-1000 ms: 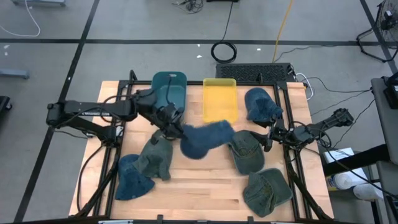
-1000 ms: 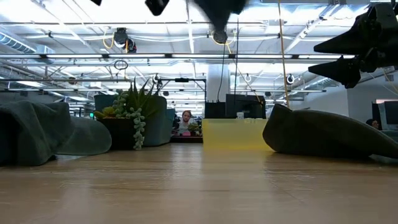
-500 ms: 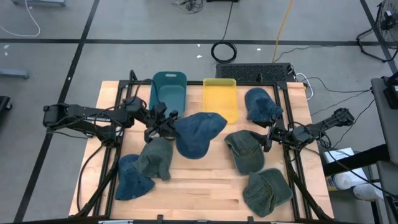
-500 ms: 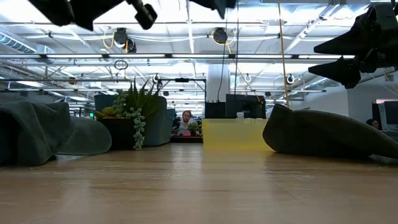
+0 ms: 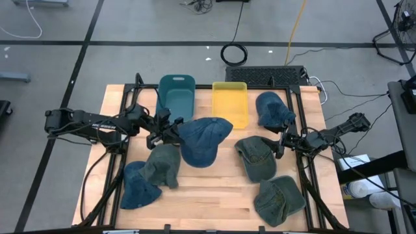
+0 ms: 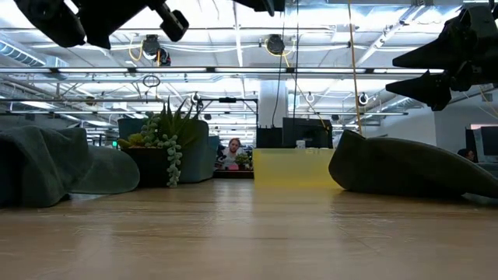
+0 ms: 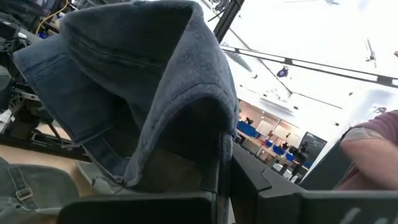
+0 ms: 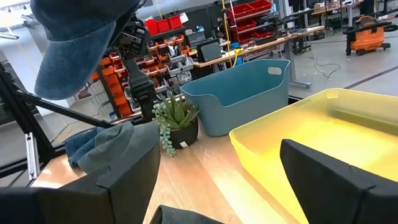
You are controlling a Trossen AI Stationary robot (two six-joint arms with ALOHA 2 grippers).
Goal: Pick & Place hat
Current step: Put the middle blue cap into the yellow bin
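Wooden worktop (image 5: 214, 188) on grey floor, big open workshop behind with strip lights, red shelf bins. Teal bin (image 5: 176, 95) and yellow bin (image 5: 230, 103) side by side at far edge, small potted succulent (image 8: 175, 119) beside teal one. Soft floppy hats scattered round: green ones, blue denim ones. Left pincer (image 5: 170, 132) pressed tight on back edge of blue hat (image 5: 201, 138), hat hanging above worktop middle, near bins. Right pincer (image 5: 279, 145) spread wide, empty, over green hat (image 5: 257, 158) at right
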